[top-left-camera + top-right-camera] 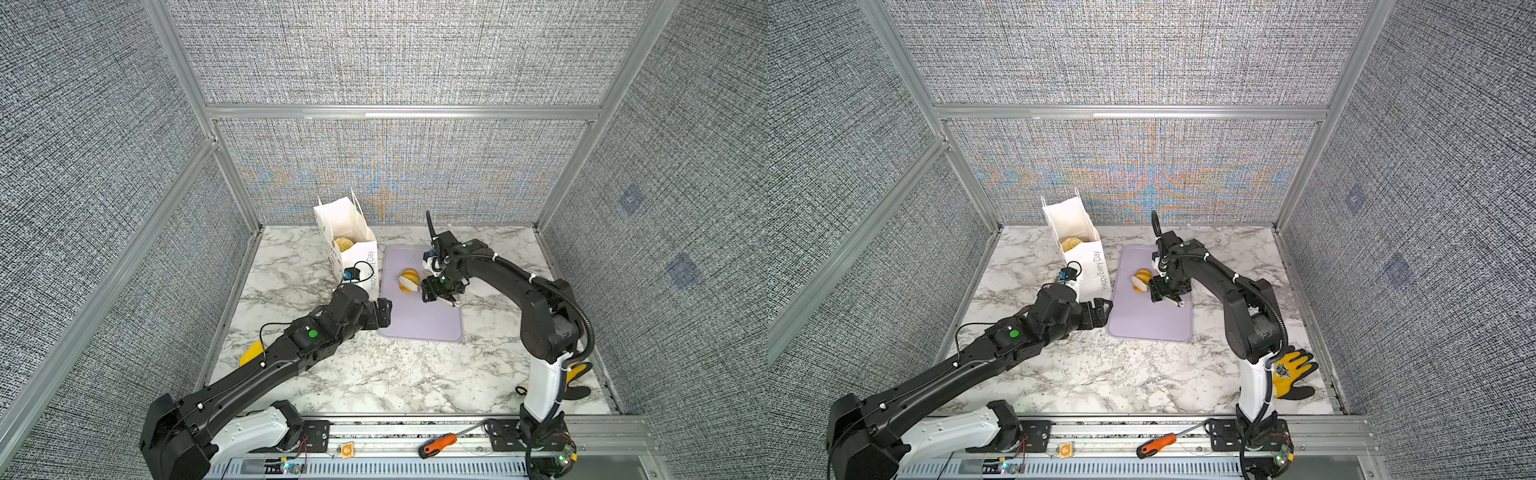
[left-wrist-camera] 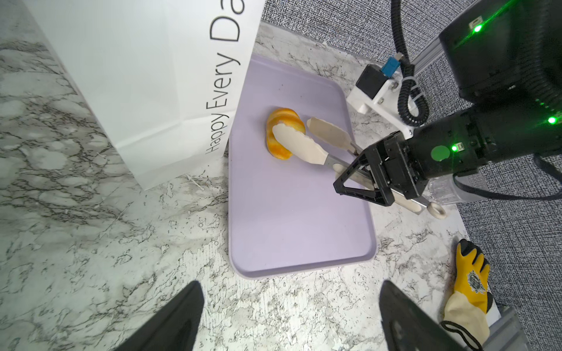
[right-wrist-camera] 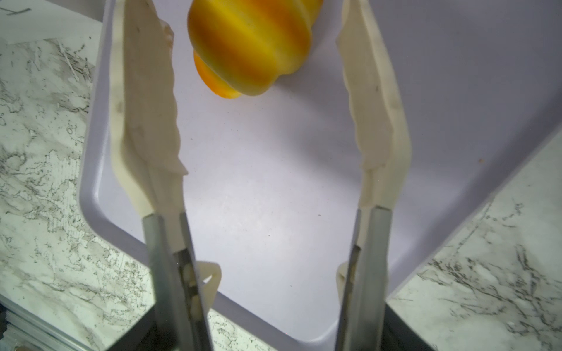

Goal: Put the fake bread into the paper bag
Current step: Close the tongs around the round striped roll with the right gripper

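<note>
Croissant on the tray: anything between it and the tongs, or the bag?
Nothing visible. The open tongs straddle the croissant on the tray; past it stands only the paper bag. The left claw sits aside at the tray's corner.

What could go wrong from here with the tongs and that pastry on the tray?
The pastry sits only between the tips of the tongs, so closing might squirt the glossy piece out across the tray. The paper bag stands tall right beside the tray, and the left gripper hangs open, not steadying it; a low swing could knock it over.
</note>
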